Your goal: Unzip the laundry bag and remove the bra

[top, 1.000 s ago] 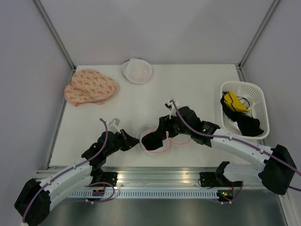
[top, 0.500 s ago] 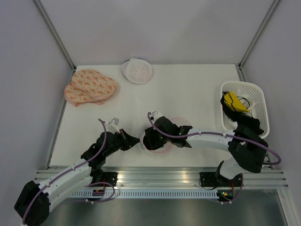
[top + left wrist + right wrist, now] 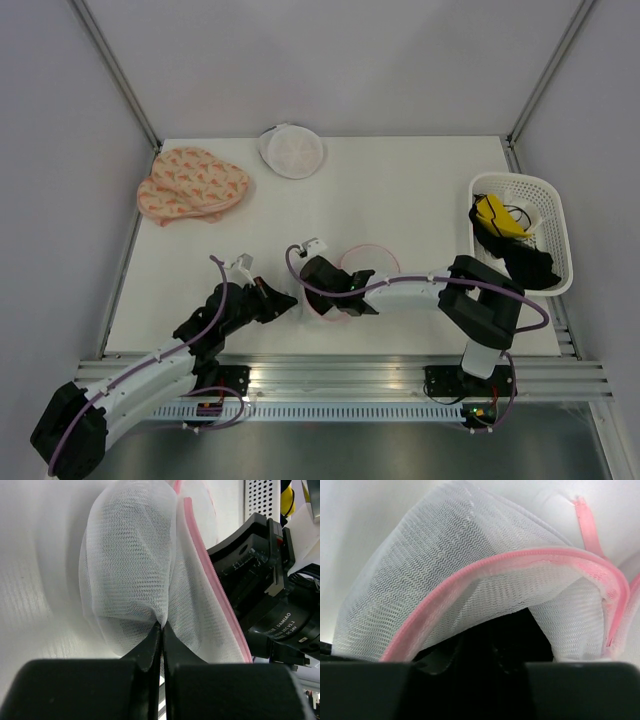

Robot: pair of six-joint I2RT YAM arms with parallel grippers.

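Observation:
The white mesh laundry bag [image 3: 345, 262] with its pink zipper edge [image 3: 495, 562] lies near the table's front, its mouth gaping. My left gripper [image 3: 291, 304] is shut on a pinch of the bag's mesh [image 3: 130, 555], fingertips meeting at the fold [image 3: 162, 625]. My right gripper [image 3: 322, 292] has gone in through the open mouth from the right. In the right wrist view its jaws [image 3: 492, 655] stand narrow under the zipper edge, closed on the black bra [image 3: 505, 630] inside. Most of the bra is hidden by mesh and shadow.
A white basket [image 3: 515, 178] at the right holds black and yellow garments. A peach patterned item [image 3: 190, 185] lies at the back left, a round white mesh pouch [image 3: 291, 151] at the back centre. The right arm's black wrist [image 3: 270, 580] sits close beside the bag.
My right arm has swung left and pushed its gripper into the bag's mouth, then narrowed its jaws. The left gripper has kept its pinch on the mesh without moving.

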